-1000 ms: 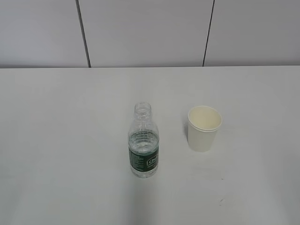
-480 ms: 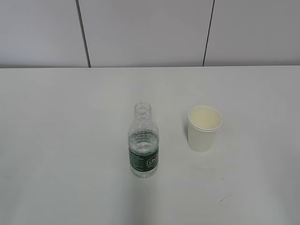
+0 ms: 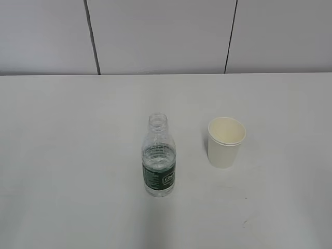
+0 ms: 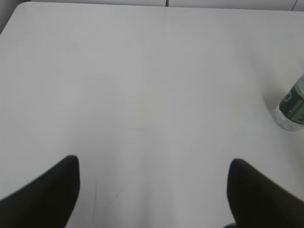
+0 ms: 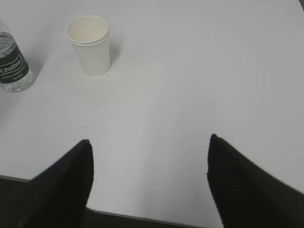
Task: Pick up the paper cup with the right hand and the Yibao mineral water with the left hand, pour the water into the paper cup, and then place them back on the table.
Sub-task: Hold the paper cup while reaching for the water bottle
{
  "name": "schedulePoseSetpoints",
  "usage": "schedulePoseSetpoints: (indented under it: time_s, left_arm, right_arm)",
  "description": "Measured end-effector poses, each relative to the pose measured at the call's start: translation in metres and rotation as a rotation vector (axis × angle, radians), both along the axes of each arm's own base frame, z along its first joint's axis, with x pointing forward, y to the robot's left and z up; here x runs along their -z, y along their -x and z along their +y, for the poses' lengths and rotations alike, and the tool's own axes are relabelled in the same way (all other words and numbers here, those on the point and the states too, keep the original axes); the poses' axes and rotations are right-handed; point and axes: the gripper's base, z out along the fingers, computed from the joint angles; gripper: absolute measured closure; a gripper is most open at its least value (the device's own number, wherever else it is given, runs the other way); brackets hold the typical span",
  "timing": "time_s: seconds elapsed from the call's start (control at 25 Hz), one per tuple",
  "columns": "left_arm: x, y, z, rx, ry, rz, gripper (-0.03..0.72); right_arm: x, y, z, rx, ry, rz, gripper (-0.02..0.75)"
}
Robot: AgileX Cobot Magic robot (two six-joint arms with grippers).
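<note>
The Yibao mineral water bottle (image 3: 158, 158), clear with a dark green label and no cap, stands upright near the middle of the white table (image 3: 62, 155). The white paper cup (image 3: 225, 141) stands upright to its right, apart from it. Neither arm shows in the exterior view. In the left wrist view my left gripper (image 4: 152, 164) is open and empty over bare table, the bottle (image 4: 292, 107) far to its right. In the right wrist view my right gripper (image 5: 149, 142) is open and empty near the table's front edge, with the cup (image 5: 90, 45) and the bottle (image 5: 12, 64) ahead on its left.
A grey panelled wall (image 3: 161, 36) runs behind the table's far edge. Faint scuff marks (image 4: 107, 199) lie on the tabletop near the left gripper. The table's front edge (image 5: 142, 216) shows below the right gripper.
</note>
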Motion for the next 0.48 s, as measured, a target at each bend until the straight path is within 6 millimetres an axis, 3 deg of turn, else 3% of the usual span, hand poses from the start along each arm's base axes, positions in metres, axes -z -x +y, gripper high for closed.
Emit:
schedulePoseSetpoints:
  time_s: [0.16,0.32,0.48]
  left_arm:
    - [0.000,0.000,0.000,0.000,0.000,-0.001,0.109]
    - [-0.002,0.000,0.000,-0.001,-0.001,-0.010,0.109]
    - [-0.006,0.000,0.001,-0.009,-0.011,-0.045,0.109]
  right_arm:
    - [-0.004,-0.001,0.000,0.001,-0.003,-0.041,0.153]
    - [-0.019,-0.006,-0.001,0.015,-0.008,-0.201,0.153]
    - [-0.015,-0.017,-0.002,0.030,-0.013,-0.282,0.153]
